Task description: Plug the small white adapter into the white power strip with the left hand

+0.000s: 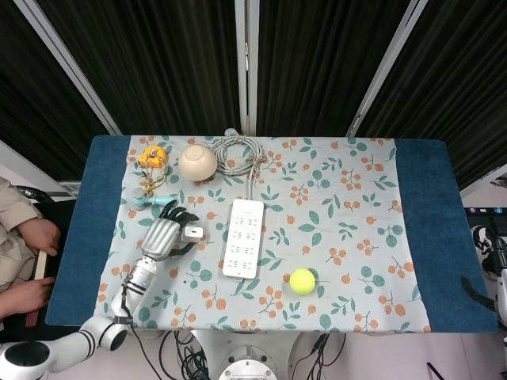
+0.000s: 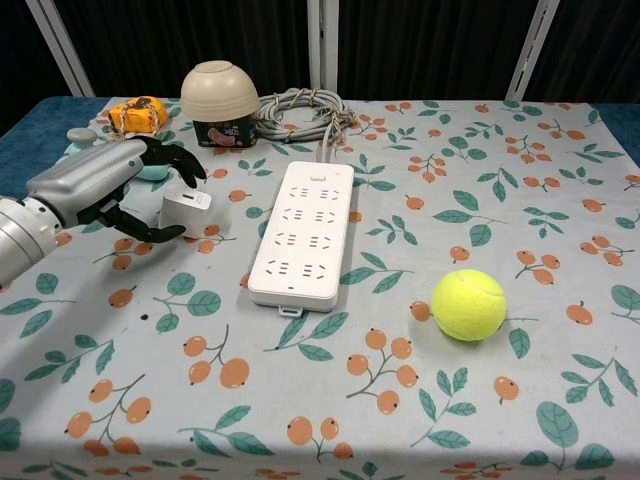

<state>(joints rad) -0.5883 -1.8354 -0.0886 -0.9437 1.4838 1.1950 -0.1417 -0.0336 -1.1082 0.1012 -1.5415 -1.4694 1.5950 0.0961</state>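
While the small white adapter (image 2: 186,211) lay on the floral tablecloth (image 2: 420,180) just left of the white power strip (image 2: 303,233), unplugged, the left hand (image 2: 105,190) was recorded beside it with fingers spread, apparently gripping nothing and placed for a grasp. Chest view showed a likely gap between fingers and adapter; head view alone caught the seated person (image 1: 20,253), and partly showed the right hand.

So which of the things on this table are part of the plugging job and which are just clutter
Job: small white adapter, white power strip, left hand.
Lying about: tennis ball, upturned beige bowl, coiled grey cable, orange toy, teal item.
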